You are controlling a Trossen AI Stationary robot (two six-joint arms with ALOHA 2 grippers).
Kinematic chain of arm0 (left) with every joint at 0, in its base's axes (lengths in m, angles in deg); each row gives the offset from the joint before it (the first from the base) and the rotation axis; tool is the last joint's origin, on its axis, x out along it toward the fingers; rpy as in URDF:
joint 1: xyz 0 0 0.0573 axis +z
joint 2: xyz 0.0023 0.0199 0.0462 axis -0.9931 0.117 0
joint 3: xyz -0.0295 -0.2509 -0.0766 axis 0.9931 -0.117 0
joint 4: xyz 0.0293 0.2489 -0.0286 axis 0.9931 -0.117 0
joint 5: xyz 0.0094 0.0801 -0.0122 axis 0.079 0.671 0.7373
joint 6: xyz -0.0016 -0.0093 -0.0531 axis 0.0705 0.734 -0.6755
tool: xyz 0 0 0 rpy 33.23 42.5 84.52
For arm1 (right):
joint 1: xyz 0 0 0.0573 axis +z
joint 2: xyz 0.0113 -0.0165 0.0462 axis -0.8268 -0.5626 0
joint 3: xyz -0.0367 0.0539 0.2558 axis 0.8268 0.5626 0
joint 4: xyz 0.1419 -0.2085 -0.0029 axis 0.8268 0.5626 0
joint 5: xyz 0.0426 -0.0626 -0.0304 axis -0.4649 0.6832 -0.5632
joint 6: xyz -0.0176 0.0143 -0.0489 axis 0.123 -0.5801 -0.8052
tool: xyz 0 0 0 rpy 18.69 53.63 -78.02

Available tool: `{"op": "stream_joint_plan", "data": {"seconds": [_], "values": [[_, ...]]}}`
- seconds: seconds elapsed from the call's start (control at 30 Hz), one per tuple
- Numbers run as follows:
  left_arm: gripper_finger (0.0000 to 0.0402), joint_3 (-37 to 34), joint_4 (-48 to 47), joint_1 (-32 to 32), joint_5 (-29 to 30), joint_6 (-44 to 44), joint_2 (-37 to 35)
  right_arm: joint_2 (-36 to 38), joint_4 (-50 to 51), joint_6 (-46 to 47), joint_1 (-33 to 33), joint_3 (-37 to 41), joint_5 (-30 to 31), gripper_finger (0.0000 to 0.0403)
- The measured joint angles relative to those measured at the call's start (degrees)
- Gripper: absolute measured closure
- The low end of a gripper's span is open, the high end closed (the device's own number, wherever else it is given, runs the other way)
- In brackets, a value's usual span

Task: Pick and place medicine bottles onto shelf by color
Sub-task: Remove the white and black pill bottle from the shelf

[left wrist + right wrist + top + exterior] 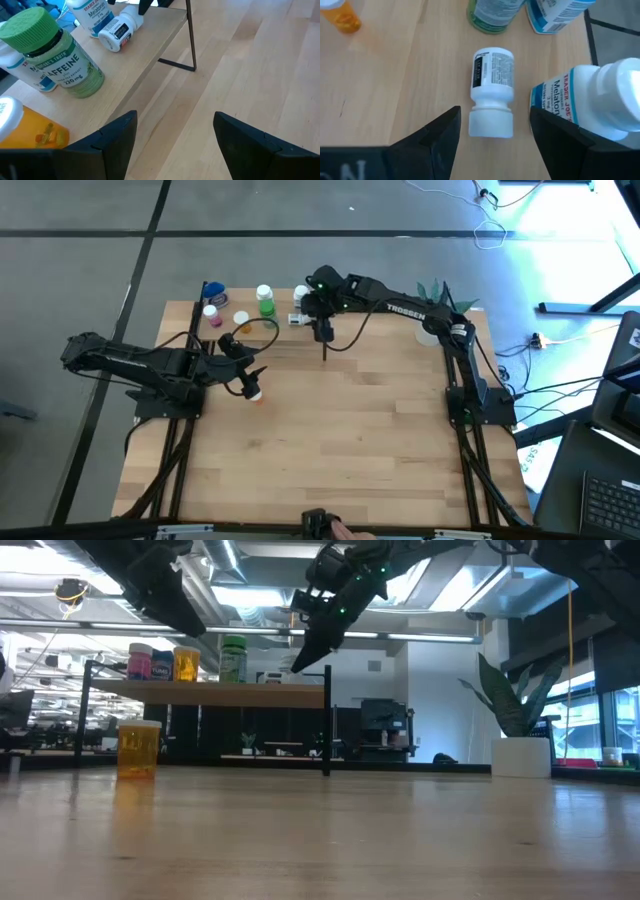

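**Status: right gripper above a fallen white bottle on the shelf**

Landmark: the shelf [250, 320] — a light wooden platform with black posts at the far side of the table [340, 450].

- Right gripper [492, 137]: positioned over the shelf's right end, fingers spread and empty. The white bottle [491, 92] lies on its side on the shelf board directly below, between the two fingers but not touched by them.
- Melatonin bottle [580, 102]: stands on the shelf just beside the fallen white bottle.
- Green bottle [57, 55]: upright on the shelf, left of the white bottle; a green cap is visible.
- Pink bottle [140, 662], blue bottle [162, 664] and a yellow bottle [186, 663]: upright in a row at the shelf's left end.
- Left gripper [172, 145]: in front of the shelf's left part, fingers spread, holding nothing.
- Orange bottle [138, 748]: upright on the table — in front of the shelf's left end, near the left gripper.
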Motion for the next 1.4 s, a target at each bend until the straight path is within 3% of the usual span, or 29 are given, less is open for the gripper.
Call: {"op": "stream_joint_plan", "data": {"seconds": [0.77,1.17,1.4], "values": [[0.0145,0.0,-0.1,0.0,0.0,0.0,0.0,-2.6,0.6,1.9,-0.5,-0.1,-0.5,0.0165],[0.0145,0.0,-0.2,0.0,0.0,0.0,0.0,-2.6,1.1,2.3,-0.5,-0.1,-0.2,0.0244],[0.0145,0.0,-0.2,0.0,0.0,0.0,0.0,-2.5,1.5,5.5,0.1,-0.1,6.0,0.0233]]}}
